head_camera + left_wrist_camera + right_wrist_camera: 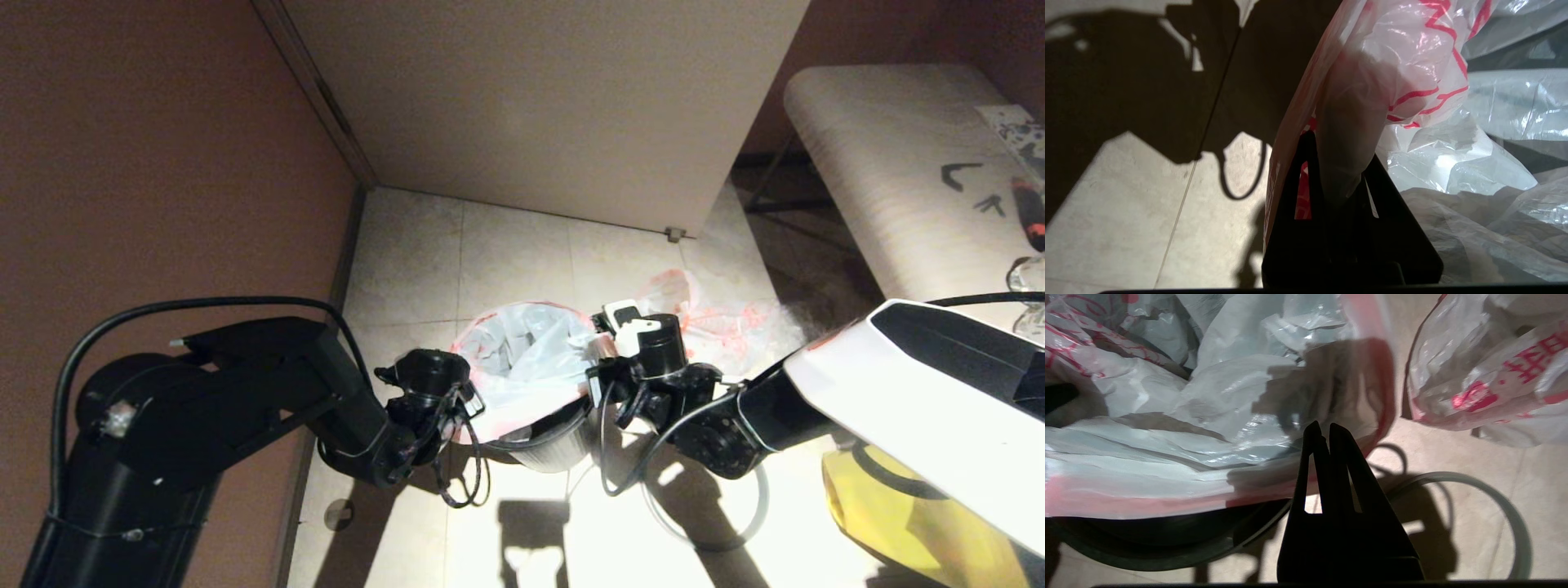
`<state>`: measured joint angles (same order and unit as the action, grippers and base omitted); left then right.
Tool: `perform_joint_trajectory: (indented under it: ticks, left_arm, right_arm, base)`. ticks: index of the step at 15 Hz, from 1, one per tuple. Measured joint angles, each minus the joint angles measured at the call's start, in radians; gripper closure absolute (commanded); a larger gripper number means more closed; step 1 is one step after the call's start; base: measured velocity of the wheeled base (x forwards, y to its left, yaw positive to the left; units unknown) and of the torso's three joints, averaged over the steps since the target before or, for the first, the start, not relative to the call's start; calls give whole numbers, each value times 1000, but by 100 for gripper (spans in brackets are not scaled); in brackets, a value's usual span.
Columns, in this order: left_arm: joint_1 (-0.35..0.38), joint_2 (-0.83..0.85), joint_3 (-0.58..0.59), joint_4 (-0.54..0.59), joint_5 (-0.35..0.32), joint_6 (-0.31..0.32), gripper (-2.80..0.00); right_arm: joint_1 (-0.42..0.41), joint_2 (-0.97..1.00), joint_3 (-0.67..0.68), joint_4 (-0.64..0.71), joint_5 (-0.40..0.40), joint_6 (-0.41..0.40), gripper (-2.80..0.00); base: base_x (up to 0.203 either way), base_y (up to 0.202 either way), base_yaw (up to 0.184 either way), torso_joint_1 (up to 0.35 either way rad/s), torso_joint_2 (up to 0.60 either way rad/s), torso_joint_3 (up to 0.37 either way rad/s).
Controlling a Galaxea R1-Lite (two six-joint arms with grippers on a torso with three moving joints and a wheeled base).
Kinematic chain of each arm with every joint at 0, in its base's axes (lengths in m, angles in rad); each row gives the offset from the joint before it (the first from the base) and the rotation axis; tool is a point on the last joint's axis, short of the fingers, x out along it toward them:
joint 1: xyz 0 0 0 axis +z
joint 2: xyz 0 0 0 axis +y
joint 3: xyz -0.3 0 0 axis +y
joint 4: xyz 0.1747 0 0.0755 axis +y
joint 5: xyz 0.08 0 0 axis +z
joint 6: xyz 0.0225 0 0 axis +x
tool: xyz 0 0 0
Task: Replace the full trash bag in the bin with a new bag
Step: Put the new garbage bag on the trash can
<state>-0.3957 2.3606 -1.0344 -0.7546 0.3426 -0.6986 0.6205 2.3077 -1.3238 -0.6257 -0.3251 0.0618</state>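
Plastic hides one finger of the left gripper [1331, 163], clamped on the new bag [522, 359] lining the bin [547, 453]. Right gripper [1323, 433] pinched empty at the rim's three o'clock. Full trash bag [718, 322] beyond at one o'clock, half-hidden.

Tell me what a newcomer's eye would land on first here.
The new bag billows white and pink-edged out of the bin at the floor's middle, with the left gripper pinching its edge and the right gripper shut at its other side. Behind lies the full trash bag.
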Motion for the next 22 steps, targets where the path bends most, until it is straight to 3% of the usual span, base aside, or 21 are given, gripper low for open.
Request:
perform_joint_trajectory:
  ticks: [5, 10, 15, 21, 22]
  left_arm:
    - [5, -1, -11, -3, 3, -5, 0]
    - [1, -4, -11, -5, 21, -12, 0]
    - [0, -22, -18, -6, 53, -35, 0]
    - [-1, -3, -28, -97, 88, -35, 0]
    - [-1, 6, -31, -125, 101, -34, 0]
  right_arm:
    - [31, 56, -183, 198, 0, 133, 0]
    - [50, -29, -74, 205, 1, 206, 0]
    - [63, -150, 9, 209, 1, 218, 0]
    - [118, -79, -24, 203, 4, 264, 0]
    - [126, -54, -38, 202, 3, 274, -250]
  base:
    - [0, 0, 0, 0, 0, 0]
    - [0, 0, 0, 0, 0, 0]
    - [0, 0, 0, 0, 0, 0]
    - [0, 0, 0, 0, 0, 0]
    - [0, 0, 0, 0, 0, 0]
